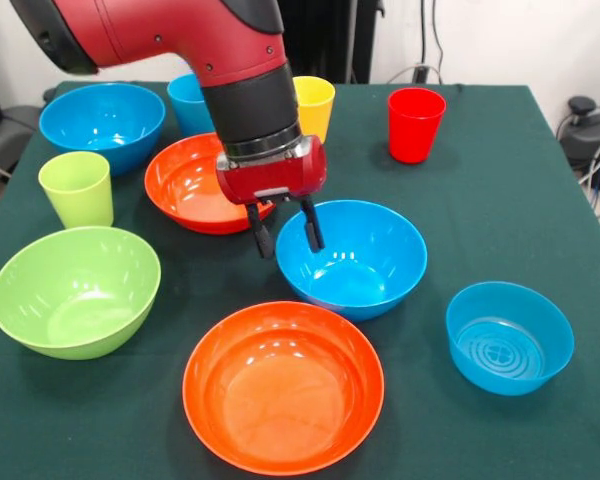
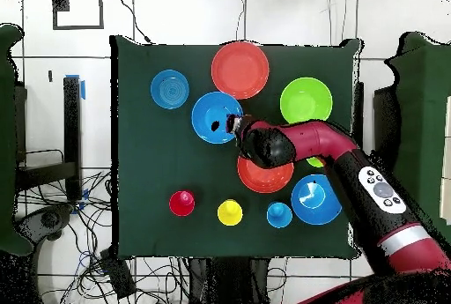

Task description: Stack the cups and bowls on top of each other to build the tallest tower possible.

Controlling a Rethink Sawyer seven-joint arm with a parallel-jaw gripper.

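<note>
Lying nearest: wide glossy orange plastic bowl [image 1: 283, 387]. Sitting behind it: deep blue plastic bowl [image 1: 352, 257], with gripper [image 1: 286, 230] hanging over its left rim, 2 fingers apart, straddling the rim, clamping nothing. Standing farthest: blue plastic cup [image 1: 415, 124]. Nothing stacked.

dark green table [image 1: 500, 180]; orange bowls [image 1: 283, 385], blue bowls [image 1: 352, 256], lime bowl [image 1: 75, 290]; red cup [image 1: 415, 123], yellow cup [image 1: 315, 103]; red-black arm [image 1: 180, 40].
</note>
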